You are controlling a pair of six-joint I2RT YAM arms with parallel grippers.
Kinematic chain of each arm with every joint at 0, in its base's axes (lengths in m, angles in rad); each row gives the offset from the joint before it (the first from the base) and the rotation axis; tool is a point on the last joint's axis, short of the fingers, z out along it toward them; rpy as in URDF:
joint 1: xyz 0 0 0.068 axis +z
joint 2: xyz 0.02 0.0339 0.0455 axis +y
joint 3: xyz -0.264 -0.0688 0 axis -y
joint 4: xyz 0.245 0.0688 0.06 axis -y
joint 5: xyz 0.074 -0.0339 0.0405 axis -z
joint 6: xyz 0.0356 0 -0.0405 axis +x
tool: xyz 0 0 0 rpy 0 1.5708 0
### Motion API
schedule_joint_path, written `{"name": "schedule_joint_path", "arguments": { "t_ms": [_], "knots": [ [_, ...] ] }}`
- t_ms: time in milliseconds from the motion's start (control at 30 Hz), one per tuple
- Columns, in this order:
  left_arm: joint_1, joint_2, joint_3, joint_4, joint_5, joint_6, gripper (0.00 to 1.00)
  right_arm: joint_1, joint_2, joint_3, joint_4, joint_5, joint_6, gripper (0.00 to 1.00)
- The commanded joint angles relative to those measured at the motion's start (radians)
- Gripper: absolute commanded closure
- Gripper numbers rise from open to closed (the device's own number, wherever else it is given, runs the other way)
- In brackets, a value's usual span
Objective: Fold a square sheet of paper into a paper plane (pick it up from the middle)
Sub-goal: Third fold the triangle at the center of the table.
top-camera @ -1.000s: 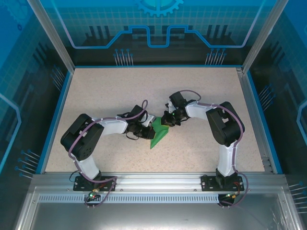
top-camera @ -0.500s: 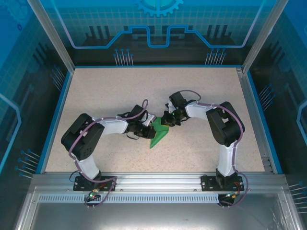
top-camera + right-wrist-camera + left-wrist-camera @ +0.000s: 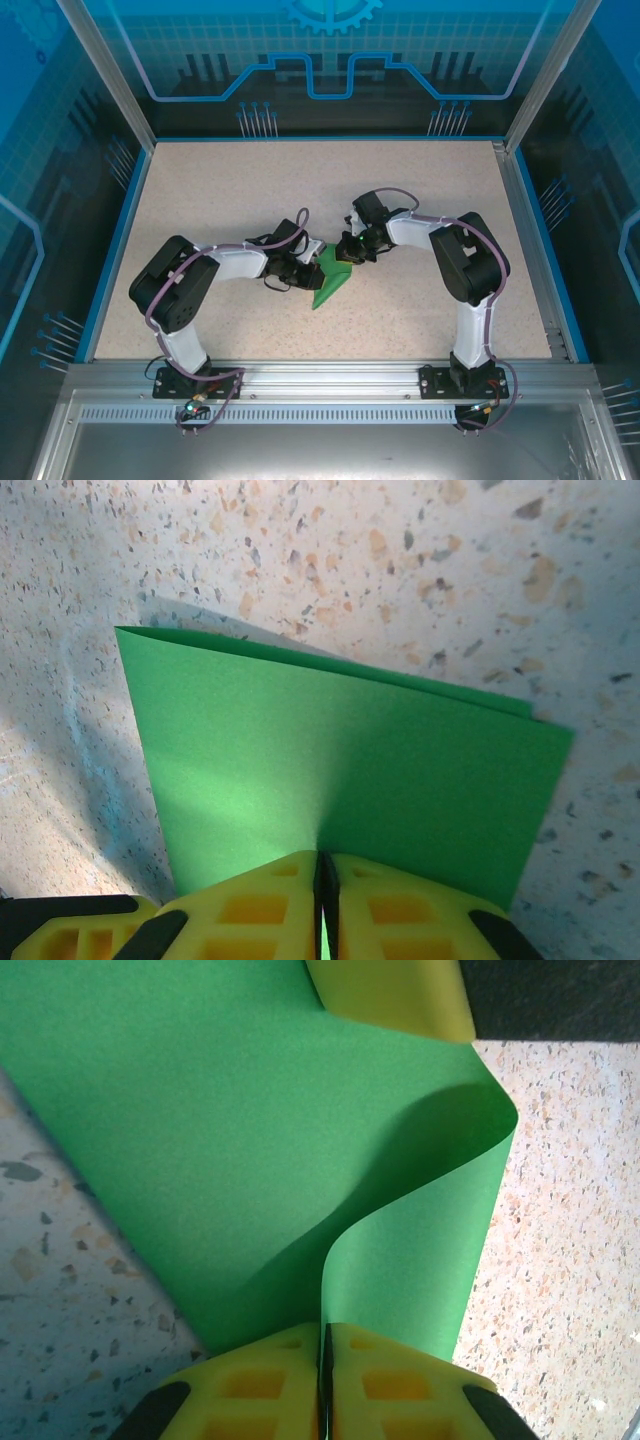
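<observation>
Presently the left gripper (image 3: 306, 271) and right gripper (image 3: 346, 256) each pinch the green paper (image 3: 329, 285) close together, its point trailing toward the near side.

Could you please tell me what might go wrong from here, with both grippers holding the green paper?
1. The left gripper and right gripper both pinch the green sheet; pulling apart could tear it.
2. The sheet bulges in a loose curve beside the left gripper, so pressing it flat from here may set a crooked crease.
</observation>
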Motion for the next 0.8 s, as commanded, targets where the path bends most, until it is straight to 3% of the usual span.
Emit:
{"name": "schedule_joint_path", "arguments": {
  "t_ms": [0, 467, 767],
  "knots": [
    [0.009, 0.009, -0.011, -0.018, -0.016, -0.011, 0.90, 0.018, 0.036, -0.034, -0.071, 0.081, -0.006, 0.87],
    [0.010, -0.056, -0.054, 0.057, 0.005, -0.033, 0.90, 0.017, 0.032, -0.032, -0.084, 0.091, -0.010, 0.87],
    [0.008, 0.006, -0.043, 0.068, 0.026, -0.034, 0.89, 0.018, 0.028, -0.039, -0.067, 0.071, -0.006, 0.87]
  ]
}}
